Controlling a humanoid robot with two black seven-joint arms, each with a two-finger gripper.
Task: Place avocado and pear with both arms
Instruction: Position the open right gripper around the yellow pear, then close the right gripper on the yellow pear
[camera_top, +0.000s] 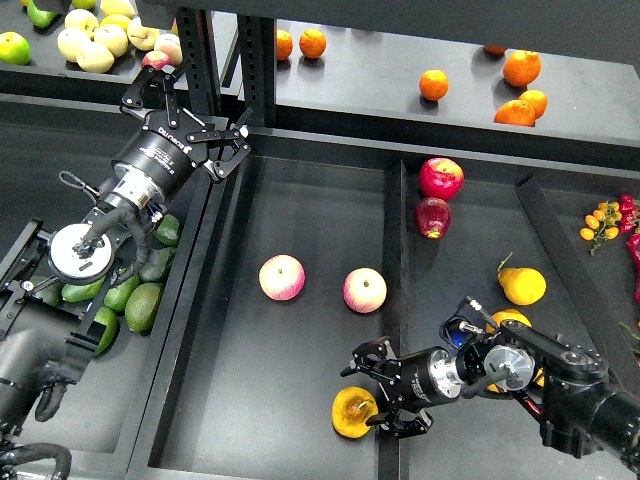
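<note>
The pear (353, 411), yellow-orange with a brown blotch, lies at the front of the middle tray (300, 200). My right gripper (373, 396) is open just to its right, with one finger above the pear's top edge and one at its lower right, close to it. Dark-green avocados (166, 229) lie among several green fruits in the left bin, partly hidden under my left arm. My left gripper (198, 112) is open and empty, high at the back left corner of the middle tray, well away from the avocados.
Two pink-yellow apples (282, 277) (364, 290) lie mid-tray. Two red apples (441, 178), a yellow fruit (522, 285) and small tomatoes (603, 220) are to the right of the divider (396, 250). Oranges (433, 84) sit on the back shelf. Rack posts (257, 60) stand beside my left gripper.
</note>
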